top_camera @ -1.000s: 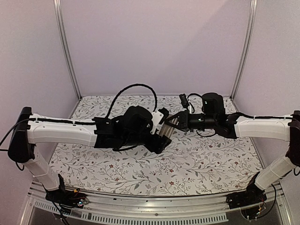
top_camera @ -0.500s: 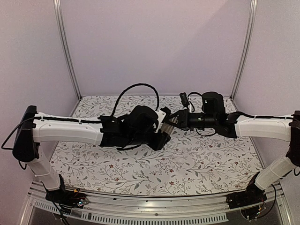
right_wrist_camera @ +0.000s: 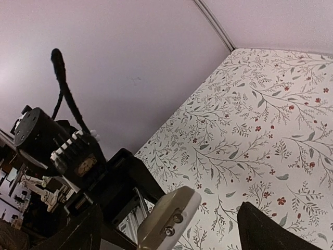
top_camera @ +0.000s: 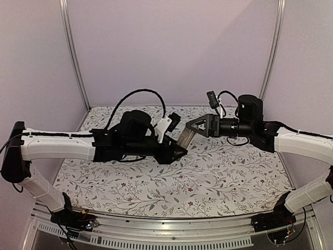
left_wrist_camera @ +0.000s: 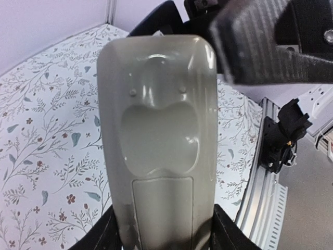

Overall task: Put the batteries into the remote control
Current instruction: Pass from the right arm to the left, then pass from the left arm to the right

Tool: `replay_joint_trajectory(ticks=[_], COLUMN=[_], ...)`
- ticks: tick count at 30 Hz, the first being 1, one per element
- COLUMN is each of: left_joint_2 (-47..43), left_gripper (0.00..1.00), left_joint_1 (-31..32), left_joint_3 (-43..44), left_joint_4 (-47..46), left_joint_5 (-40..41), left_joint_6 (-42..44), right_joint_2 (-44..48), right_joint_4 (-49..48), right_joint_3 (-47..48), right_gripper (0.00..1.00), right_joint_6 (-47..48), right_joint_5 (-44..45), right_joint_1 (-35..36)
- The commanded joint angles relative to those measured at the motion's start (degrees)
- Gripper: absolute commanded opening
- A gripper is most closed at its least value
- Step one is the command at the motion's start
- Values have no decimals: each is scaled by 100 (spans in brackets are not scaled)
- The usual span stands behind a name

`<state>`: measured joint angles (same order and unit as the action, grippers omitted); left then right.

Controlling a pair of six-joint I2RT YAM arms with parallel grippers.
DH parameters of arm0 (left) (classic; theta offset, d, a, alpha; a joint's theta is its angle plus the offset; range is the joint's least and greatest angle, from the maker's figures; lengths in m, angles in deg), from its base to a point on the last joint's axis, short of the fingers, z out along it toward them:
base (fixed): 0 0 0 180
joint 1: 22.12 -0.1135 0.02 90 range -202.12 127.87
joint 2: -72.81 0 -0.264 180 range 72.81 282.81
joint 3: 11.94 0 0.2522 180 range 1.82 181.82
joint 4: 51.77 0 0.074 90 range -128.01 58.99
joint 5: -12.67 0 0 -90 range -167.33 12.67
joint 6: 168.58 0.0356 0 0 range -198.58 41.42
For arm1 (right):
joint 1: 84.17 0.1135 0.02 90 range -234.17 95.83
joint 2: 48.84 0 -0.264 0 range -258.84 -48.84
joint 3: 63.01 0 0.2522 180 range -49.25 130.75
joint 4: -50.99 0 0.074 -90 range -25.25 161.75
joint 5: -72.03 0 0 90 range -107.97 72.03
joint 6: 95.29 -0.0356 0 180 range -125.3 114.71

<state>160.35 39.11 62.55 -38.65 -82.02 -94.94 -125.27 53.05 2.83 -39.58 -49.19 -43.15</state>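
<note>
The remote control (top_camera: 184,138) hangs in the air over the middle of the table, its grey-beige back (left_wrist_camera: 158,135) facing the left wrist camera with the battery cover in place. My left gripper (top_camera: 177,149) is shut on its lower end, a finger (left_wrist_camera: 104,237) pressing each side. My right gripper (top_camera: 200,125) stands open just past the remote's far tip (right_wrist_camera: 171,211), which shows between its spread fingers (right_wrist_camera: 263,229) without touching them. The batteries are out of view.
The flowered tablecloth (top_camera: 229,177) lies under both arms. Metal frame posts (top_camera: 73,52) stand at the back corners and a metal rail (top_camera: 171,229) runs along the near edge. The right finger (left_wrist_camera: 260,41) hangs close over the remote's top.
My right gripper has opened, let go of the remote and drawn back up and to the right. My left gripper has closed on the remote and its arm has shifted left.
</note>
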Motion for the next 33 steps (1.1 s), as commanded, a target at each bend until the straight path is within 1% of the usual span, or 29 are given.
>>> replay_joint_trajectory(ticks=[1, 3, 6, 10, 13, 17, 22, 28, 31, 33], left_joint_2=[-419, -530, -615, -598, -600, -622, -592, -527, -519, -530], left_gripper=[31, 31, 31, 31, 31, 31, 31, 31, 31, 31], left_joint_1=[-237, -315, -374, -373, -371, -374, -379, -405, -461, -491], left_joint_3=[-163, -268, -398, -417, -435, -437, -413, -419, -477, -517], left_joint_4=[-981, -1284, -1789, -2226, -2457, -2506, -2400, -2515, -2612, -2625], left_joint_5=[-1454, -1882, -2434, -2921, -3070, -2993, -2839, -2821, -2819, -2792], left_joint_6=[216, 187, 84, -62, -154, -168, -122, -222, -320, -360], right_joint_2=[644, 809, 964, 774, 509, 319, 235, 134, 111, 101], right_joint_4=[-98, -242, -684, -1429, -1951, -2341, -2356, -2355, -2358, -2340], right_joint_3=[-72, -97, -144, -104, -110, -90, -23, 21, 43, 57], right_gripper=[94, 98, 99, 99, 97, 88, 79, 67, 56, 45], right_joint_6=[819, 953, 901, 354, -133, -452, -465, -431, -455, -471], right_joint_5=[-468, -733, -1157, -1833, -2086, -2127, -2098, -2160, -2143, -2120], right_joint_1=[-52, -50, -47, -44, -37, 25, 136, 212, 211, 209])
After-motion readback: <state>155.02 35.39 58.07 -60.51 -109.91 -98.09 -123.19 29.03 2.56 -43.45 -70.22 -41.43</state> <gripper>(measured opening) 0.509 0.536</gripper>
